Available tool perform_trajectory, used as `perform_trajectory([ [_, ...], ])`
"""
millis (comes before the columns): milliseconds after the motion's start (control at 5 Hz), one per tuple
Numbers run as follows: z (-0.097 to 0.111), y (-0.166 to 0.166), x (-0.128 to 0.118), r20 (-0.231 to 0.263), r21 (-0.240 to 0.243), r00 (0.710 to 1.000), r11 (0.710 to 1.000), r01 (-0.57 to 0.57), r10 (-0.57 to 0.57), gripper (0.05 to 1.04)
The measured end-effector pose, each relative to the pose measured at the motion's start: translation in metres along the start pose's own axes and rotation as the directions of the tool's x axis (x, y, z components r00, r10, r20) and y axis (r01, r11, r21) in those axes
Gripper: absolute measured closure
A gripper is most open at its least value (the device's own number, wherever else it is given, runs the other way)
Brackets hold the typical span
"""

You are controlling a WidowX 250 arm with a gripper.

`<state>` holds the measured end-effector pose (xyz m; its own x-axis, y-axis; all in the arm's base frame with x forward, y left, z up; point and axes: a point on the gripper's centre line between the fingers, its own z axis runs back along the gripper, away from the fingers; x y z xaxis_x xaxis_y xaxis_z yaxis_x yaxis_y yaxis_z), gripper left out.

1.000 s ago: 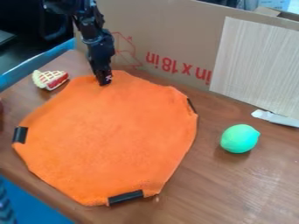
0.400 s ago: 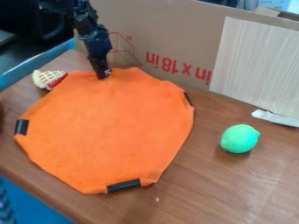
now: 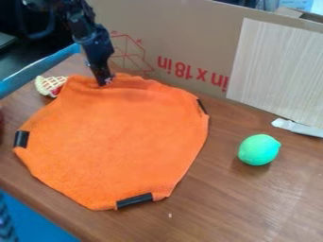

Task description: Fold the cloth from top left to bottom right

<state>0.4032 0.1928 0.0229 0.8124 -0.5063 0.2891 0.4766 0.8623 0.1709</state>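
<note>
Gripper (image 3: 104,82) is at the cloth's upper-left edge, upper left of frame, tips down at the fabric. Can't tell if it's spread, closed or pinching cloth. Orange cloth (image 3: 120,137) lies mostly flat, left + center of frame, w/ ripples along its top edge by the gripper.

Step in hand, prob.: secure that edge, start the fold. Best to confirm a grip w/ a small lift b4 travel; if only the top fuzz is caught, it'll likely slip. Then go up + over in a low arc toward lower right, not a flat drag, b/c dragging would prob. bunch the cloth or slide the whole piece. Set down gently near the lower-right edge, release, back off straight up.

Edges/room: cardboard box (image 3: 157,42) stands just behind the cloth's top edge, so keep the arm off it. Toy pie (image 3: 49,86) is right by the upper-left edge; poss. snag on lift. Lower-left rim of table (image 3: 252,203) runs near the cloth, so avoid pushing that way. Most room is lower right, w/ wood between cloth and green toy lemon (image 3: 259,150); stop short of the lemon.
</note>
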Motion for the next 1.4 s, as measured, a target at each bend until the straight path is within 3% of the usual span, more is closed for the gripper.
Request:
perform_trajectory([
  [400, 0.037, -0.038, 0.002, 0.061, 0.114, 0.994, 0.990, 0.080, -0.087, 1.015],
  [600, 0.037, -0.068, -0.003, 0.066, 0.136, 0.989, 0.983, 0.124, -0.134, 1.015],
  [800, 0.035, -0.106, -0.010, 0.039, 0.191, 0.983, 0.967, 0.170, -0.180, 1.015],
  [1000, 0.036, -0.135, -0.019, 0.029, 0.216, 0.973, 0.952, 0.218, -0.229, 1.015],
  [1400, 0.058, -0.179, -0.031, 0.069, 0.210, 0.963, 0.947, 0.241, -0.261, 1.015],
])
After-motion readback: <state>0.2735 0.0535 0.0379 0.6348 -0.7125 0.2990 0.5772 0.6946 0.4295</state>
